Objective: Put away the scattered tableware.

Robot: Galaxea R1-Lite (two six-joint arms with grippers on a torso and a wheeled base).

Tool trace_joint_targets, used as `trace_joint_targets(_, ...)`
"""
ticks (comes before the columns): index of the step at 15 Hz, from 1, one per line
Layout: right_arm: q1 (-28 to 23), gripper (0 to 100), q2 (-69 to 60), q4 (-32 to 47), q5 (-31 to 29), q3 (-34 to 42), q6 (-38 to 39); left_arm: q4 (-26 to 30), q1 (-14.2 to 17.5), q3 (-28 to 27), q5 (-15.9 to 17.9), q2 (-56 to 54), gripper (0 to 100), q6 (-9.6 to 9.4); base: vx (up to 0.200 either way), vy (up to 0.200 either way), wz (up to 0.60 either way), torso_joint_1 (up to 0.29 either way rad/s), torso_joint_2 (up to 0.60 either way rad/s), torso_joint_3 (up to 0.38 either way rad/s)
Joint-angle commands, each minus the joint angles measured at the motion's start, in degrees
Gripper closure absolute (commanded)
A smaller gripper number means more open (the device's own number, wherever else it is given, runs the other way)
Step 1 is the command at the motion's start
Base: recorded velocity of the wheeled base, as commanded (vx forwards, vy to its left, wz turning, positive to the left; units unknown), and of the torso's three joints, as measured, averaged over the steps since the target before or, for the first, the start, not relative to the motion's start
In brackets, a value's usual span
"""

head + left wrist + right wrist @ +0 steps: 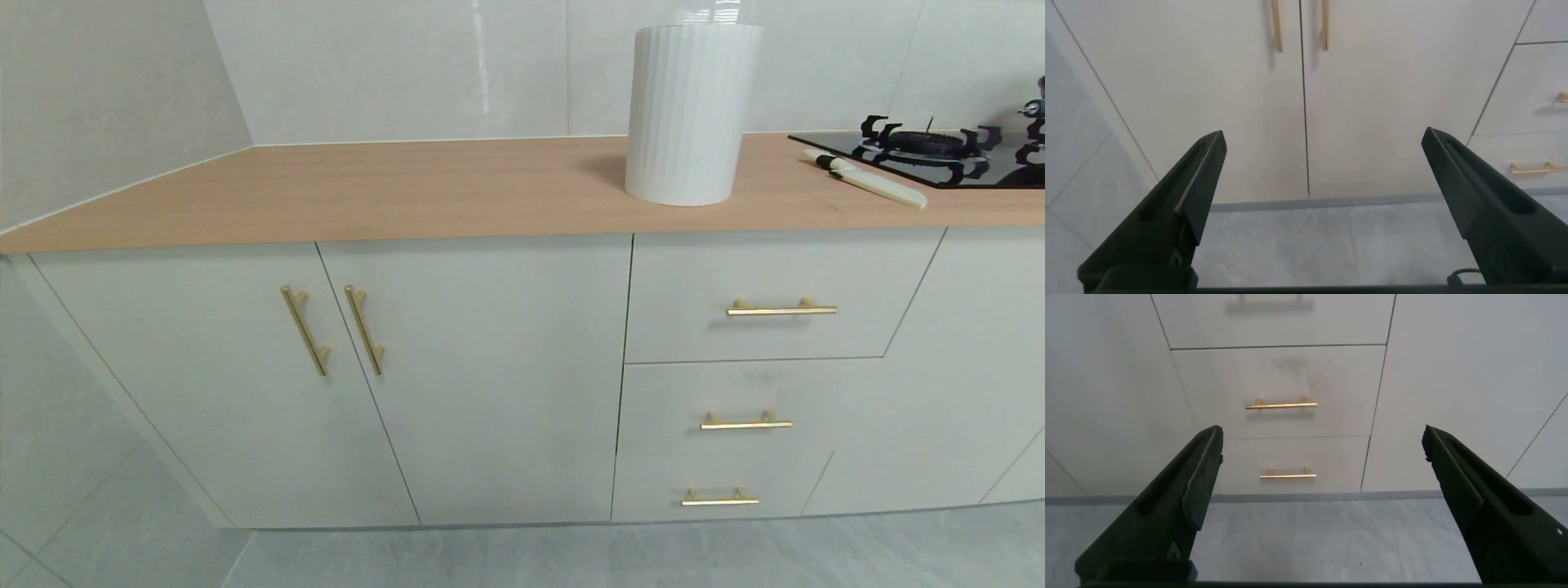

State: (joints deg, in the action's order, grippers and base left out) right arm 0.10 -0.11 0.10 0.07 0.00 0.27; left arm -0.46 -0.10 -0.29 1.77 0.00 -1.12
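knife: the only tableware I could pick out on the head cam was a pale knife with a dark band near one end. It lay flat at the right end of the desk, along the front-left edge of the hob. I couldn't tell whether it sat on the glass or just beside it.
canister: a tall white ribbed canister stood upright on the desk, to the left of the knife. It was near the knife but not touching it.
hob: black glass with a black burner grate on it, set into the desk's right end by the wall.
left gripper: the left gripper was spread wide. It sat down low, facing the double doors, and the seam between them ran roughly up the middle of the gap. Grey tiled floor was below it.
right gripper: the right gripper was wide as well. It was also low and faced the drawer stack, where I could see the gold handles of the middle drawer and bottom drawer between the fingers.
cabinets: everything under the desk looked shut. The two doors had upright gold bar handles side by side where they met, and three drawers were stacked to the right of them.
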Motion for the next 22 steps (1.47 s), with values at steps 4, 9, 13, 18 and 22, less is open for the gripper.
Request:
trace_joint_targets(4, 0.0, 0, 0.1, 0.0, 0.0, 0.0, 0.0, 0.0, 0.0, 0.0, 0.0, 0.1, 0, -0.02, 0.200, 0.000, 0.00, 0.004, 0.00, 0.006)
trace_joint_targets(9, 0.0, 0, 0.1, 0.0, 0.0, 0.0, 0.0, 0.0, 0.0, 0.0, 0.0, 0.1, 0, -0.02, 0.200, 0.000, 0.00, 0.005, 0.00, 0.005)
trace_joint_targets(13, 0.0, 0, 0.1, 0.0, 0.0, 0.0, 0.0, 0.0, 0.0, 0.0, 0.0, 0.1, 0, -0.02, 0.200, 0.000, 0.00, 0.004, 0.00, 0.001)
trace_joint_targets(18, 0.0, 0, 0.1, 0.0, 0.0, 0.0, 0.0, 0.0, 0.0, 0.0, 0.0, 0.1, 0, -0.02, 0.000, 0.000, 0.00, 0.000, 0.00, 0.000)
trace_joint_targets(22, 0.0, 0, 0.1, 0.0, 0.0, 0.0, 0.0, 0.0, 0.0, 0.0, 0.0, 0.1, 0, -0.02, 0.000, -0.100, 0.00, 0.000, 0.00, 0.002)
